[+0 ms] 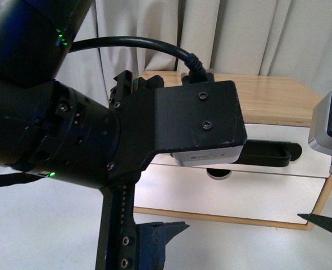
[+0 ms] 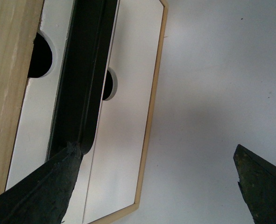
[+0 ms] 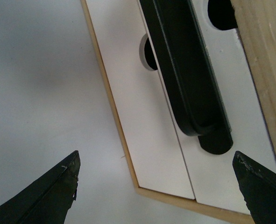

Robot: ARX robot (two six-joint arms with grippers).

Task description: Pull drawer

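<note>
You have not started the pull yet, as far as these views show. The drawer (image 1: 272,134) sits at the top of the cabinet (image 1: 272,98), just under its wood top. Its white face looks about level with the lower front (image 1: 239,194), and no wood interior shows. Take it as shut, or very nearly so.

Your left tool (image 2: 156,148) is spread wide and grips nothing. In the left wrist view one fingertip (image 2: 67,156) lies at the end of the handle (image 2: 81,70). Whether it touches the bar or only lines up with it, you cannot tell from here. The other fingertip is well out over the bare table (image 2: 212,70).

Your right tool (image 3: 155,156) is likewise spread and empty. It faces the other end of the handle, with one fingertip near the bar.

What is left is nearly everything. You need to bring one tool's fingers around the bar, clench on it, then draw straight back toward you. The left tool looks the nearer candidate, though its opening seems set off to one side of the handle and would want re-centring first.
</note>
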